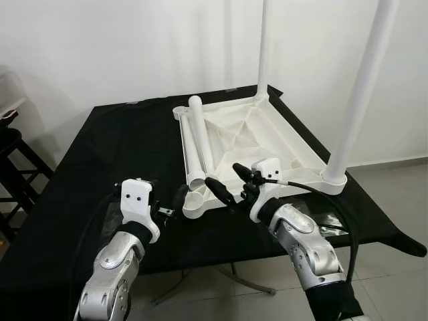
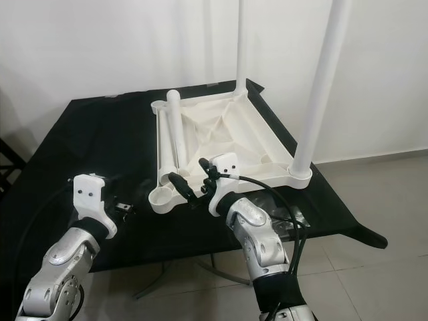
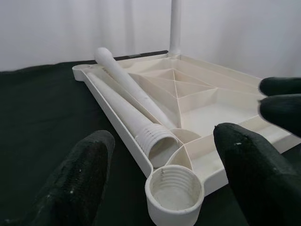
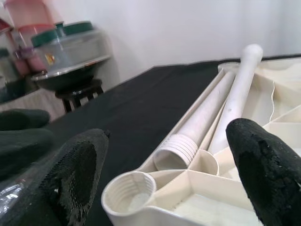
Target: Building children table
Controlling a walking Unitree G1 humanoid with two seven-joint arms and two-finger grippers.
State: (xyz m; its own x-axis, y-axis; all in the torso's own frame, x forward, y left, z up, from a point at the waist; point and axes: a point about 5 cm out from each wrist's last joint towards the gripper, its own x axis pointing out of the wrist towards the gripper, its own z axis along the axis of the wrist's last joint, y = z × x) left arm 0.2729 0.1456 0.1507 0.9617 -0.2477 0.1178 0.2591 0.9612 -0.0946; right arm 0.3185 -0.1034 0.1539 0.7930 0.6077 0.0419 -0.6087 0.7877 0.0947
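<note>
Where pincers gape: ribbed white tabletop (image 1: 281, 137) (threaded socket (image 3: 174, 195)).

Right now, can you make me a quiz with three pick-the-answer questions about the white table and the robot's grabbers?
1. Where do the two loose white plastic legs lie?
A. Inside the upturned white plastic tabletop
B. On the floor
C. On a stool

2. How many legs already stand upright in the tabletop's corners?
A. None
B. Two
C. Four

3. How are the fingers of the left gripper and right gripper?
A. Both open
B. Both shut on a leg
C. One open, one shut

Answers: 1 A, the two tubes rest side by side along one inner edge of the tabletop. 2 B, one upright leg stands at a near corner and another at a far corner. 3 A, each wrist view shows black fingers spread apart, holding nothing, near the empty threaded socket.
</note>
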